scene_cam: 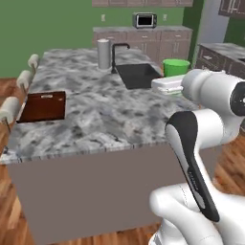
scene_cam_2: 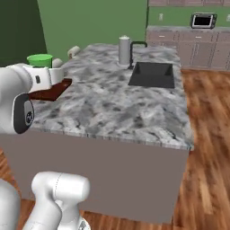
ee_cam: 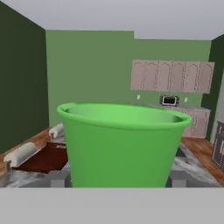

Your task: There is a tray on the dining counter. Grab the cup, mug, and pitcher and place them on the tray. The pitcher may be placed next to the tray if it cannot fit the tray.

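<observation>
A grey canister (scene_cam: 103, 54) stands beside a black faucet (scene_cam: 119, 49) and dark sink (scene_cam: 136, 75), all beyond the pincer; a microwave (scene_cam: 144, 20) sits farther back.

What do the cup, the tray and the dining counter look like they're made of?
Cup: probably plastic; flat, uniform bright green with a soft sheen.
Tray: looks like dark stained wood, reddish-brown and matte; grain too blurred to confirm.
Dining counter: marble or granite look, mottled grey-and-white veining; finish unclear.
</observation>
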Controlling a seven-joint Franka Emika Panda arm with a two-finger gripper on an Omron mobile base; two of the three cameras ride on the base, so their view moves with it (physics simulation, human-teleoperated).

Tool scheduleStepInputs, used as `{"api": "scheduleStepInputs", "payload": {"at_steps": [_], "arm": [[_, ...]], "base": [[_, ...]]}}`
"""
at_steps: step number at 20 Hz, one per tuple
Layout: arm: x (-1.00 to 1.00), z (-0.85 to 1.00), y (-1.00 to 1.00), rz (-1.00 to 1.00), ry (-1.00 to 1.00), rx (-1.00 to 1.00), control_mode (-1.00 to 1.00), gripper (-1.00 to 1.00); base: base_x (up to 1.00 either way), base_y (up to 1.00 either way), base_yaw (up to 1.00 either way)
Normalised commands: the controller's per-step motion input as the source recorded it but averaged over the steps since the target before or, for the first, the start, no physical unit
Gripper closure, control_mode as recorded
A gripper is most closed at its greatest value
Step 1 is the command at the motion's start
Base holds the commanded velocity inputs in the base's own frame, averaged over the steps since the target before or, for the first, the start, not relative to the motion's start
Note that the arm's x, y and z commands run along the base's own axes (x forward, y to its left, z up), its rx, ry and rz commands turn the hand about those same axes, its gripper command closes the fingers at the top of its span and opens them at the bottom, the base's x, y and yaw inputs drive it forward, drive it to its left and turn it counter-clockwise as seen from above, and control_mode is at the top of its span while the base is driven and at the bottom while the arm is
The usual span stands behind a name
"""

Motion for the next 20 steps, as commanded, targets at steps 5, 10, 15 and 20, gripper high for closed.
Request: {"api": "scheduleStepInputs", "payload": {"at_steps": [5, 10, 15, 20], "arm": [[0.00, 0.00, 0.00, 0.00, 0.00, 0.00, 1.00, 1.00], [0.00, 0.00, 0.00, 0.00, 0.00, 0.00, 1.00, 1.00], [0.00, 0.00, 0.00, 0.00, 0.00, 0.00, 1.00, 1.00], [0.00, 0.00, 0.00, 0.00, 0.00, 0.00, 1.00, 1.00]], "base": [[0.79, 1.00, 0.00], [0.11, 1.00, -0.08], [-0.02, 1.00, -0.19], [0.02, 1.00, -0.45]]}}
